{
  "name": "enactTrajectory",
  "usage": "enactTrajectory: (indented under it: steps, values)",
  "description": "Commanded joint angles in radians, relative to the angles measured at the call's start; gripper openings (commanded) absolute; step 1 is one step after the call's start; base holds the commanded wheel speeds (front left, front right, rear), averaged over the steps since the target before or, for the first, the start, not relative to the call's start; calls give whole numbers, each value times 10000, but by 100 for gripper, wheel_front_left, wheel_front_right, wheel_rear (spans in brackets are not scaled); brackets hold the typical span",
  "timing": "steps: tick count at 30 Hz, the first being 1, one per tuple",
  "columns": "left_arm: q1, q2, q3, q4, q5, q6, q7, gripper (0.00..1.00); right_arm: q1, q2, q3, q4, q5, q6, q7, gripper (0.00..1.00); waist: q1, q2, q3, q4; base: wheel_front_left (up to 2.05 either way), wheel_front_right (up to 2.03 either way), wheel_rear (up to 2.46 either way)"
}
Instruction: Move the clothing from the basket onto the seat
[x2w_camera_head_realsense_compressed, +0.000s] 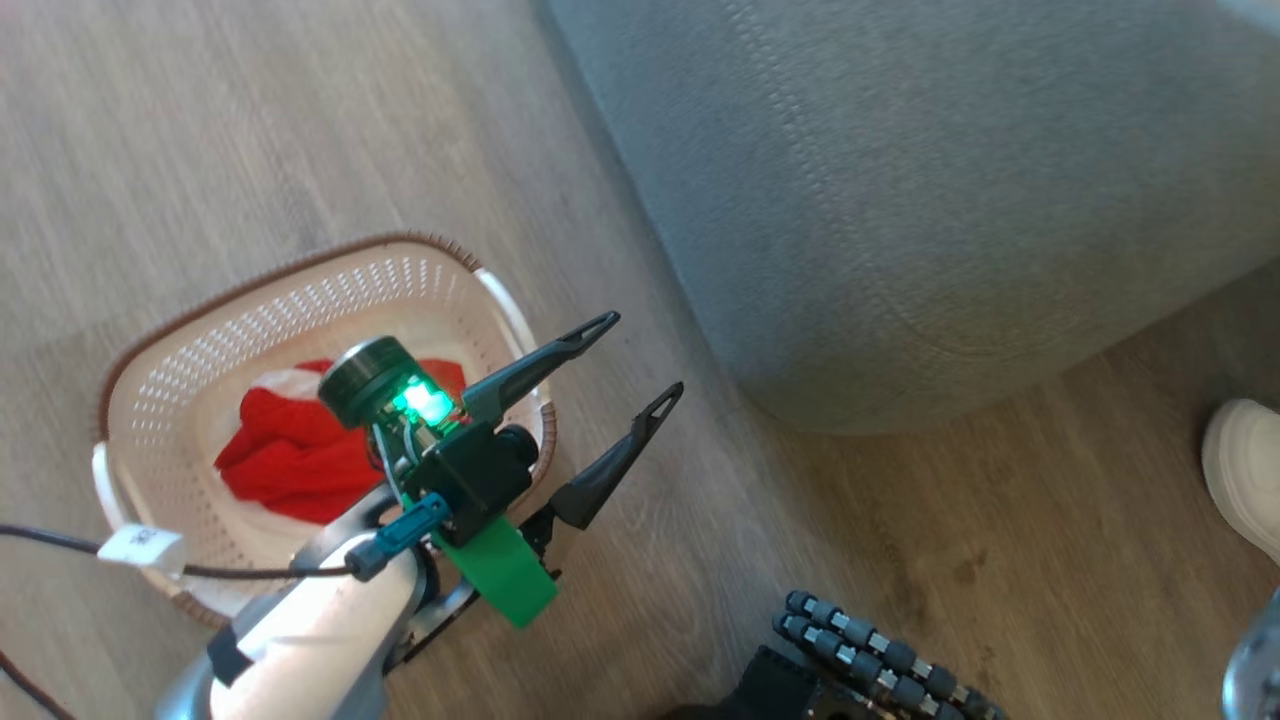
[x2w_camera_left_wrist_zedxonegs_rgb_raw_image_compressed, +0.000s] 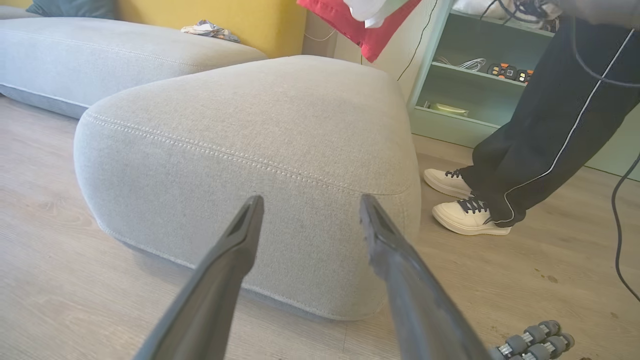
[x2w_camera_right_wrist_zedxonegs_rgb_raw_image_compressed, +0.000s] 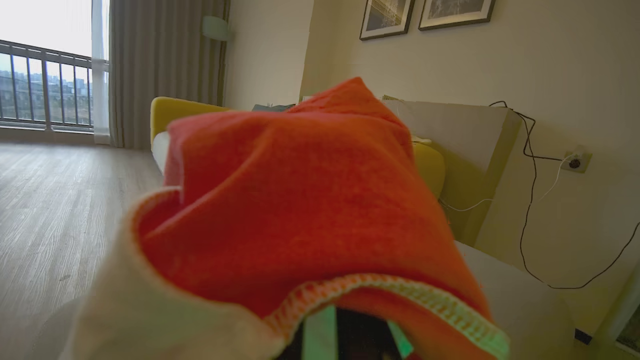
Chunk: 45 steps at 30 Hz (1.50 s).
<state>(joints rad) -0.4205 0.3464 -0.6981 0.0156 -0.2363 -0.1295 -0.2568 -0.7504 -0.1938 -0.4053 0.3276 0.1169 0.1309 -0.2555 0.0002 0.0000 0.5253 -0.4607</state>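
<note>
Clothing (x2w_camera_left_wrist_zedxonegs_rgb_raw_image_compressed: 369, 39) perhaps above seat (x2w_camera_left_wrist_zedxonegs_rgb_raw_image_compressed: 250, 125) edge

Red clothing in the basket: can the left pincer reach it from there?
Probably yes. The basket is open on top and nothing covers the red clothing. But the open left pincer points away toward the seat, so it would have to turn down first.

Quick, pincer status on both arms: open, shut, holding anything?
Left pincer: open, holding nothing.
Right pincer: shut on the red and white garment, which drapes over its fingers.
</note>
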Motion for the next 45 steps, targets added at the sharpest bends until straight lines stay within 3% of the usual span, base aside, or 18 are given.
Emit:
enactTrajectory:
  steps: [1,7,16,30,43,44,45]
  values:
    - [-337,133,211,-412,-5,-12,-49,100,-673,-406,-79,171,259,-2,-63,0,-2,0,336,318,0,0,0]
    - [-537,179,46,-541,166,-12,-49,100,-2312,-974,-567,2277,1126,-2,-63,0,-2,0,766,851,0,0,0]
    - [-708,-47,105,-677,190,-12,-49,100,-3533,-2149,-703,4718,304,-2,-59,0,-2,0,1252,1686,0,0,0]
    - [-1235,-180,99,-772,184,-12,-49,100,-4385,-2023,-1290,6605,-769,-2,-61,0,-2,0,1821,2345,0,0,0]
    - [-1239,-216,130,-704,228,-12,-49,100,-4288,-2096,-2006,8101,-1323,-2,-62,0,-2,0,1719,2326,0,0,0]
    - [-1236,-223,122,-694,226,-12,-49,100,-4289,-2095,-2038,8173,-1363,-2,-62,26,-2,0,1685,2311,0,0,0]
    - [-1231,-231,115,-682,224,-12,-49,100,-4292,-2083,-2099,8186,-1370,-2,-62,60,-2,0,1646,2296,0,0,0]
